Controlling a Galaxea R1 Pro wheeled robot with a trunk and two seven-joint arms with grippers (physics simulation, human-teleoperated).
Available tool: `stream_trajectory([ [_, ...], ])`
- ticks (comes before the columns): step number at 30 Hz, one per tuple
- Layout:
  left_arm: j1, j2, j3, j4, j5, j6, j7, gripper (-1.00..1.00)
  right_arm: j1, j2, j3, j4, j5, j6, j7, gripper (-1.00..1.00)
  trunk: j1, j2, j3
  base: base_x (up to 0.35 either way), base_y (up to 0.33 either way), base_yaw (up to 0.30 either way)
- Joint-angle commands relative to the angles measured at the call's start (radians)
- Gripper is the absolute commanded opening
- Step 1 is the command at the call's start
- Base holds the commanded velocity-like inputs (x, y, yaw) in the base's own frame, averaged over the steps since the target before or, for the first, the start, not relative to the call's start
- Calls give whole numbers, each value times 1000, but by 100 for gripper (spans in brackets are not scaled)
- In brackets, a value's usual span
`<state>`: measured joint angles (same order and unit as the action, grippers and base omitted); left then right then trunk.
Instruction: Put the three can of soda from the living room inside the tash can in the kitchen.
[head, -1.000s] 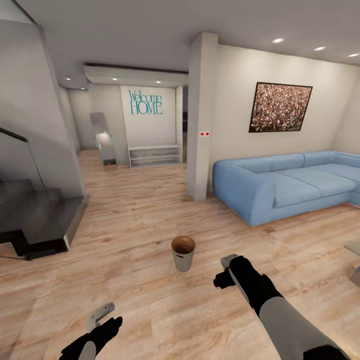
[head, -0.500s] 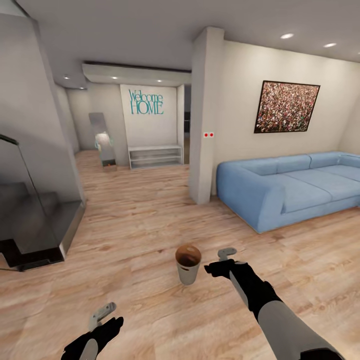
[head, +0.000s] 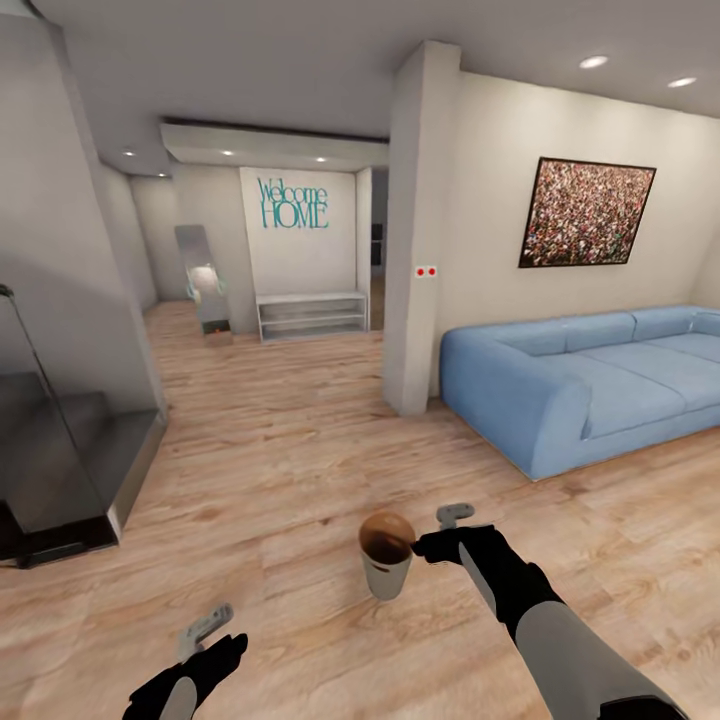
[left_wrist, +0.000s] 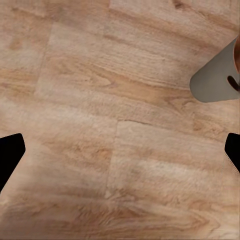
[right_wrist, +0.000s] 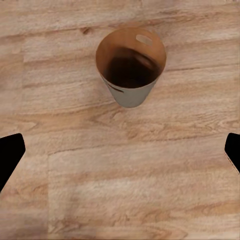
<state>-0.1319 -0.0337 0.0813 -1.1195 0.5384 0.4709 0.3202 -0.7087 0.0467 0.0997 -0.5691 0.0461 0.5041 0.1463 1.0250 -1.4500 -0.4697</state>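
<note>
The trash can (head: 386, 562) stands upright on the wood floor (head: 280, 440), its brown inside open to the ceiling. From the right wrist camera the trash can (right_wrist: 131, 65) lies ahead of the jaws, centred between the two dark fingertips, with bare planks between them; nothing is gripped and the jaws are spread wide. In the head view the right gripper (head: 440, 533) hangs just beside the can's rim. The left gripper (head: 205, 628) is low and well apart from it, jaws also spread and empty, the can's grey wall (left_wrist: 217, 77) at the edge of its camera. Behind are a blue sofa (head: 590, 385), a pillar (head: 415, 230) and stairs (head: 60, 450).
</note>
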Motion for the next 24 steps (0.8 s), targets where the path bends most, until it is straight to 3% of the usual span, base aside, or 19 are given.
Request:
stream_trajectory([
  [1, 0, 0, 0, 0, 0, 0, 0, 100, 0, 0, 0, 0, 0, 0, -3, 100, 0, 0, 0, 340, 67, 0],
  [24, 0, 0, 0, 1, 0, 0, 0, 100, -2, 2, 13, -2, 12, 10, -82, 100, 0, 0, 0, 345, 8, 0],
])
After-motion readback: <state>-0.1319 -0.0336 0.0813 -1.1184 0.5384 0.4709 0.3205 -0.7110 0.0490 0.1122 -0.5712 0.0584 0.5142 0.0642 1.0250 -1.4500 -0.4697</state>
